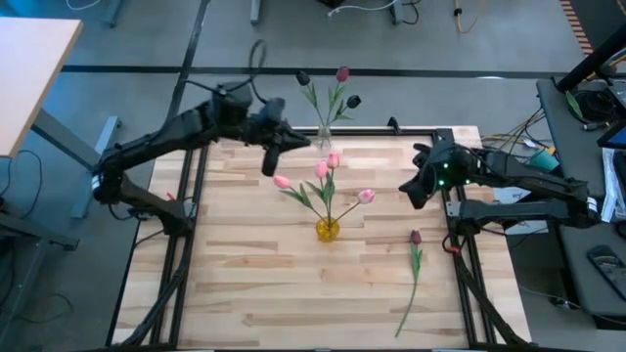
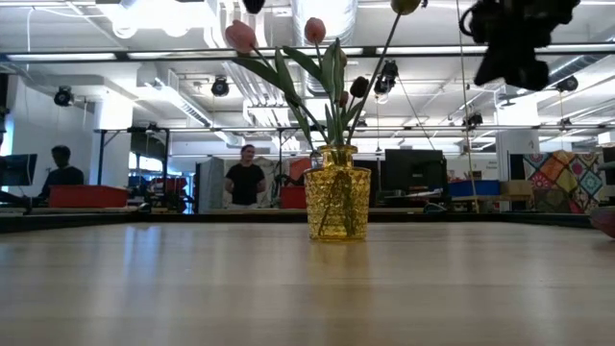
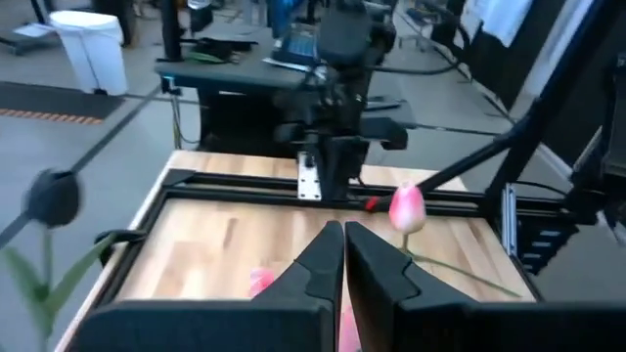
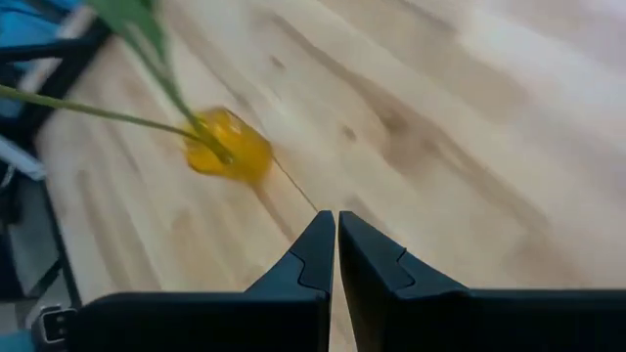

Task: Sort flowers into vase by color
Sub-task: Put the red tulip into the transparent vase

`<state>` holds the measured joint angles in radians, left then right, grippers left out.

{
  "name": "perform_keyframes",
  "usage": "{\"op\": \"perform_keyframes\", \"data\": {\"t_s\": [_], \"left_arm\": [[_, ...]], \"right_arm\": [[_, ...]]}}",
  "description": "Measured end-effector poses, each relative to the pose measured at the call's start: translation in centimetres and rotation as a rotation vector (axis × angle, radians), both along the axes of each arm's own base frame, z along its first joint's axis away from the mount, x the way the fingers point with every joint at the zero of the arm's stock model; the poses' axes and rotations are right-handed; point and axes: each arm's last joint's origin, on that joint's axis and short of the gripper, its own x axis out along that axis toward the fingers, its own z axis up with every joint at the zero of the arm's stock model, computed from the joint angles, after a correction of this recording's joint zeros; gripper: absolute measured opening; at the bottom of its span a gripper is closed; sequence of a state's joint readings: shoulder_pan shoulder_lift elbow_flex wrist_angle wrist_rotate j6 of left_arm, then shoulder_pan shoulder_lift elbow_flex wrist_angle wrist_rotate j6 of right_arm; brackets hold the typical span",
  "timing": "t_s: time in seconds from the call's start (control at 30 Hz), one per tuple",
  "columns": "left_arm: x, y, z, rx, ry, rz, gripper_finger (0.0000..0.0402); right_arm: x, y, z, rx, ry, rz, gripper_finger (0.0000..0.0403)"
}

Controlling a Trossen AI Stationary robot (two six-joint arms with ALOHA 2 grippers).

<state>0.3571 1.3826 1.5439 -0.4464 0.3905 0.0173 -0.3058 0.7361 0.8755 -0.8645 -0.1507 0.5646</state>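
Observation:
A yellow glass vase (image 1: 327, 230) (image 2: 338, 204) (image 4: 230, 147) stands mid-table, and several pink tulips (image 1: 321, 169) (image 3: 407, 207) have their stems in it. A clear vase (image 1: 324, 137) at the far edge holds three dark or maroon tulips (image 1: 342, 73). One maroon tulip (image 1: 415, 238) lies flat on the table near the right edge, its stem running toward the near edge. My left gripper (image 1: 267, 168) (image 3: 342, 235) hovers shut, far-left of the pink heads. My right gripper (image 1: 411, 196) (image 4: 335, 220) hovers shut, right of the yellow vase and beyond the lying tulip.
Black frame rails (image 1: 186, 196) run along the table's left, right and far sides. Bare wood (image 1: 245, 284) lies between the yellow vase and the near edge. People (image 2: 246, 178) stand in the room beyond the table.

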Motion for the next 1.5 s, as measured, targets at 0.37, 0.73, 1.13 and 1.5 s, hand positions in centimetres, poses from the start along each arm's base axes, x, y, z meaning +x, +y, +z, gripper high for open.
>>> {"op": "perform_keyframes", "data": {"t_s": [0.37, 0.73, 1.13, 1.5], "left_arm": [[-5.2, 2.2, -2.7, -0.039, -0.06, 0.132, 0.0], [-7.7, 3.0, -4.8, -0.049, -0.09, 0.21, 0.0], [-11.8, 3.3, -4.1, 0.008, -0.056, 0.283, 0.0], [-14.1, 3.6, -3.9, -0.008, -0.048, 0.271, 0.0]], "right_arm": [[-1.2, 2.5, -3.8, 0.264, 0.373, -0.229, 0.0024], [0.0, 5.7, -6.2, 0.447, 0.567, -0.301, 0.0158], [2.0, 9.9, -9.5, 0.455, 0.739, -0.401, 0.0184], [1.9, 10.4, -14.5, 0.536, 0.775, -0.497, 0.0179]]}}
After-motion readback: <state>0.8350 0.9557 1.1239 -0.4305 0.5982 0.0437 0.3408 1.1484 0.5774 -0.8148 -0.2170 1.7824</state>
